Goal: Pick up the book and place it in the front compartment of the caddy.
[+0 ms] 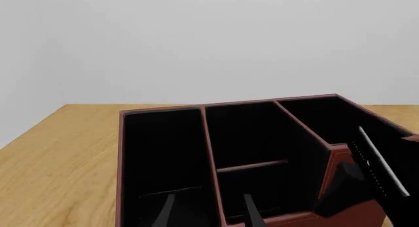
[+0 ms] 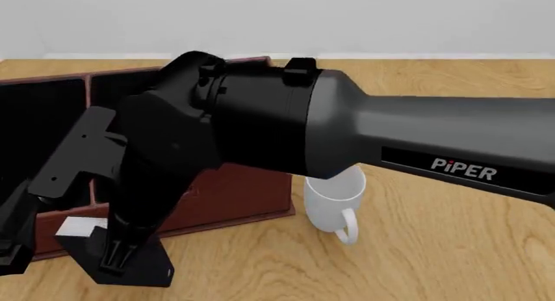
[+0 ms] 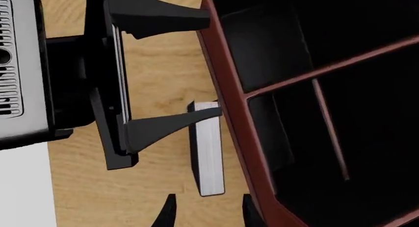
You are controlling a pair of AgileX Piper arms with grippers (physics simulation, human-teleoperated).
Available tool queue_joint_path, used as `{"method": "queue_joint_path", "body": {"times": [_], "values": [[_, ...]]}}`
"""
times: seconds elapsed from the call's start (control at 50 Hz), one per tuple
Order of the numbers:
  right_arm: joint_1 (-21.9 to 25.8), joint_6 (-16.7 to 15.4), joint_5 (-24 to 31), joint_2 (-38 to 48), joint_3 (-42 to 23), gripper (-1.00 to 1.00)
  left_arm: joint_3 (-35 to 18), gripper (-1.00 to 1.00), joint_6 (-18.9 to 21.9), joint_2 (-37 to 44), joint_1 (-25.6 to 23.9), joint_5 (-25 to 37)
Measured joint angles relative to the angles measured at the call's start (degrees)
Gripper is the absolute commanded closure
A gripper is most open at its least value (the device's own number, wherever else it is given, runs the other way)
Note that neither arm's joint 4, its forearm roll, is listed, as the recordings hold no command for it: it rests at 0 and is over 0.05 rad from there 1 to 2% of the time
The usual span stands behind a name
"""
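white mug [image 2: 334, 200] upright on wooden table [image 2: 433, 249]

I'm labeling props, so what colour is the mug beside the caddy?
Plain white, handle included; the mug shows best in the front view, standing on the table beside the red-brown caddy.

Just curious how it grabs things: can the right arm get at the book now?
Probably yes: the right gripper hangs open in line with the book, nothing between. But the caddy wall hugs one side, so it's tight.
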Motion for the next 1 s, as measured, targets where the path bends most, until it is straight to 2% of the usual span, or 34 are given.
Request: {"method": "queue_joint_path", "body": {"times": [1.0], "values": [[-0.3,1.2,-4.1,7.1,1.8,-1.00,0.0,-1.00,0.0,0.0,0.0,0.0]]}}
